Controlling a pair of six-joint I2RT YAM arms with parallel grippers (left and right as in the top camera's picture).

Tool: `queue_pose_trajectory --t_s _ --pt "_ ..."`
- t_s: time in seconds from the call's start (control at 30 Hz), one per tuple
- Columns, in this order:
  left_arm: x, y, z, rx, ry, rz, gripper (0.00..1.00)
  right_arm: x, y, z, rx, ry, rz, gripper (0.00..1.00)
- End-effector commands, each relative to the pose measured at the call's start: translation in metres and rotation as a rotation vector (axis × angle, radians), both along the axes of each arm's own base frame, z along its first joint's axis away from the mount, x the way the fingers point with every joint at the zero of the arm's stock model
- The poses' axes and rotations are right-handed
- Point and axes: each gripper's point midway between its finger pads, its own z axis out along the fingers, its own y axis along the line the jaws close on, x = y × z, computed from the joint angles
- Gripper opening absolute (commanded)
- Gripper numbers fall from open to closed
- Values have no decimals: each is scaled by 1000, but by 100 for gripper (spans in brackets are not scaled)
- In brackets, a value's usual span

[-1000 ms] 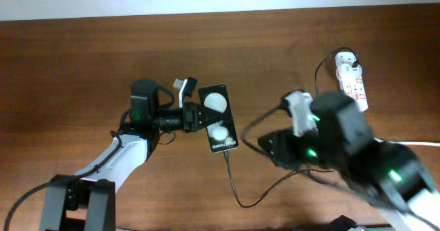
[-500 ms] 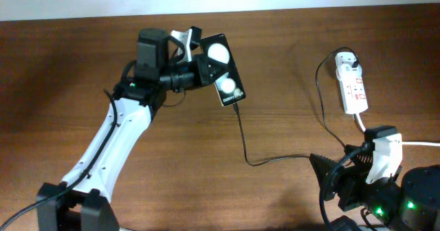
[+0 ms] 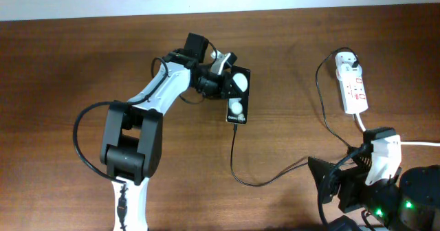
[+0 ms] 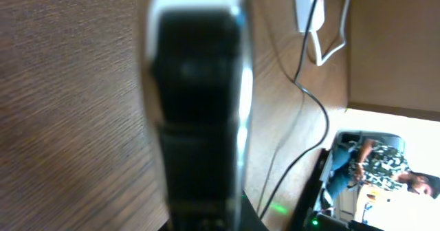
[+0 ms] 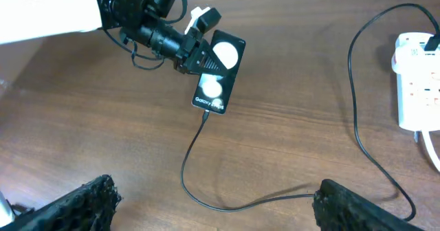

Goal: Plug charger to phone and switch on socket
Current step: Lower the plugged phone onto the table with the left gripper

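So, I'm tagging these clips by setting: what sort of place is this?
Probably an indoor lab or office workspace: a brown wooden table, a white socket with red switches on it, and a person sitting beyond the table in the left wrist view.

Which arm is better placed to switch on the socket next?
Right. The right gripper is open, empty and nearer the socket; the left gripper is shut on the phone, with the charger plugged in.
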Motion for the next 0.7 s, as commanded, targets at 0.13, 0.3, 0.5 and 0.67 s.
queue_pose_trajectory --t_s 0.13,0.3,0.5,0.67 --pt "14 4 -28 95 53 97 0 -13 -9 -17 -44 80 -14 99" --pt "12 5 -41 108 138 142 0 -13 -9 -17 -44 80 -14 99" --pt "14 10 -46 151 148 175 0 -13 -9 -17 -44 80 -14 99" --pt "7 0 -60 263 88 166 0 -13 -9 -17 -44 80 -14 99"
